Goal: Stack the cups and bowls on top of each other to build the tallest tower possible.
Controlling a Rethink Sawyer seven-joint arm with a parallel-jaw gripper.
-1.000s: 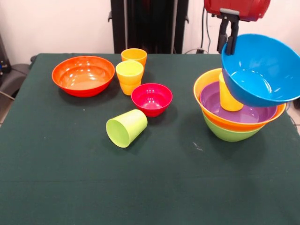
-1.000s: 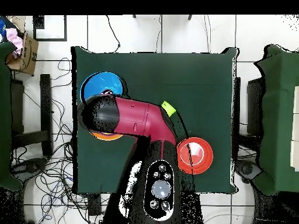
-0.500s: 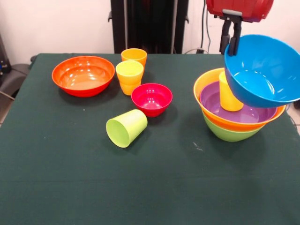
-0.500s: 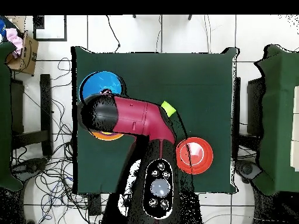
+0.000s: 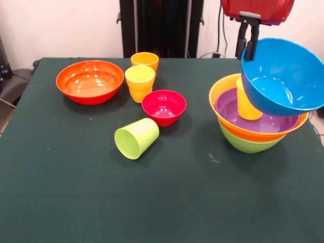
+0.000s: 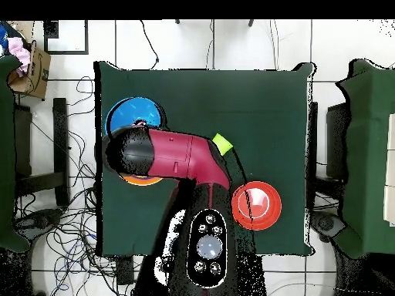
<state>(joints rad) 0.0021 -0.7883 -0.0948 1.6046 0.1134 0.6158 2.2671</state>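
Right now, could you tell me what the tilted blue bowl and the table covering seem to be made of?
The glossy blue bowl looks like moulded plastic: bright highlights, even colour. The dark green table covering appears to be matte cloth, showing no shine.

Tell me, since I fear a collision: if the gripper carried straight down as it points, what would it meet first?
Probably the stack below: the gripper, clamped on the blue bowl's rim, points down toward the orange bowl's back rim and the yellow cup. Depth is unclear.

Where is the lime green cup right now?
In the front view the lime green cup lies tipped on its side near the table's middle, just in front of the small magenta-red bowl, its mouth facing the camera.
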